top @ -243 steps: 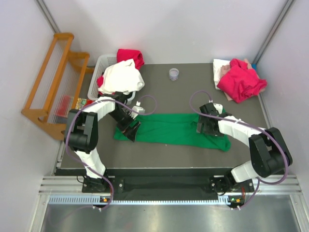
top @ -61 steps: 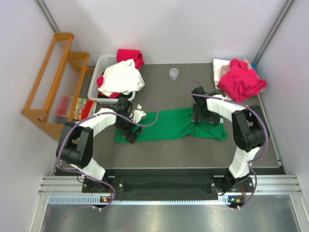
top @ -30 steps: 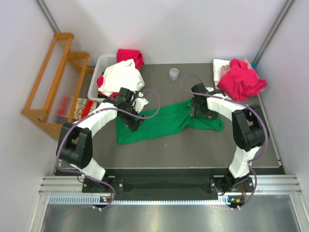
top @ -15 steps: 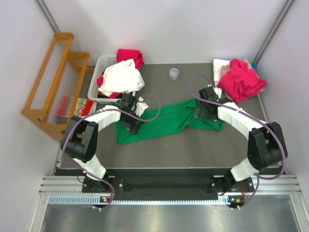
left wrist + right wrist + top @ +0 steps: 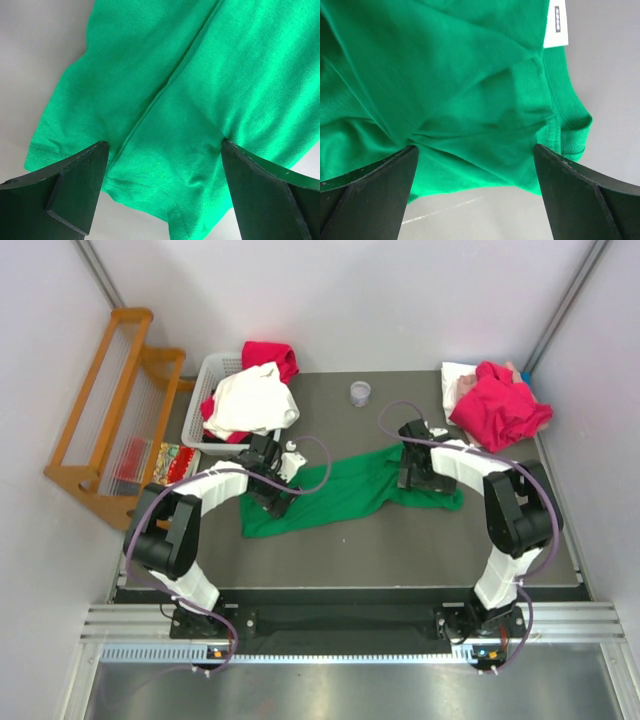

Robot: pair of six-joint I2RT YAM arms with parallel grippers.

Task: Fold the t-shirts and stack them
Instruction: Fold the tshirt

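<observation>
Jaws on both arms stand wide apart and low over the green t-shirt (image 5: 340,490). Both wrist views show cloth lying between the fingers with nothing pinched. The left jaws sit over the stitched hem end and the right jaws over the collar end, close to the white neck label (image 5: 559,22).

Across the middle of the dark bench (image 5: 400,550), the green t-shirt lies as a long band. It runs askew from near left to far right, with creases and a bunched ridge at the right end. I judge it narrowed lengthwise at most, and it needs smoothing before any cross fold.

At the far right corner a magenta-red t-shirt (image 5: 500,405) sits crumpled on top of a white one (image 5: 455,380). That heap looks loose rather than folded.

At the far left a white t-shirt (image 5: 250,400) is draped over the white plastic basket (image 5: 213,370). Another magenta-red t-shirt (image 5: 270,355) is behind it. Both look unfolded.

A small cup (image 5: 360,393) stands near the far edge, well apart from the cloth.

No neat stack shows anywhere, so the task looks early. One shirt is partly folded, and the rest look unfolded and unstacked.
</observation>
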